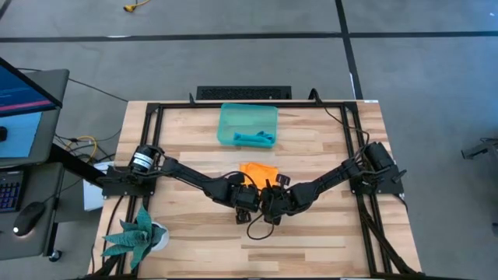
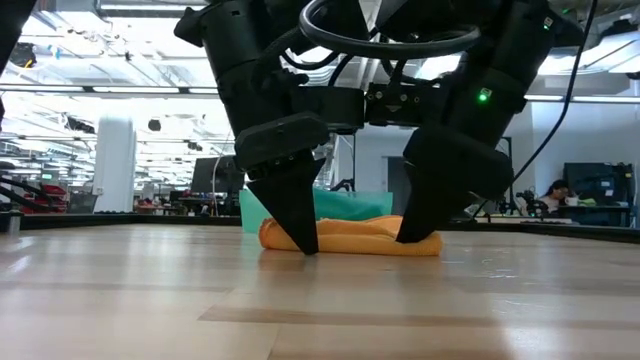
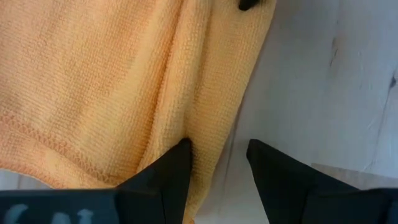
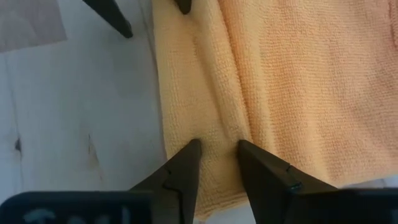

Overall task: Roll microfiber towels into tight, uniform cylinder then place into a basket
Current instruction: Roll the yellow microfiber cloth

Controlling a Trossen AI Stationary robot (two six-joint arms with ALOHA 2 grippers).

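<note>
Orange-yellow microfiber lay under both grippers at the table's centre. The left gripper (image 3: 217,152) stood partly open, one finger on the towel's edge, the other on bare wood. The right gripper (image 4: 217,149) — narrowly open — straddled a raised fold of the orange towel (image 1: 258,171). Beyond it, the basket (image 1: 247,124) held the teal towel (image 1: 254,138).
</note>
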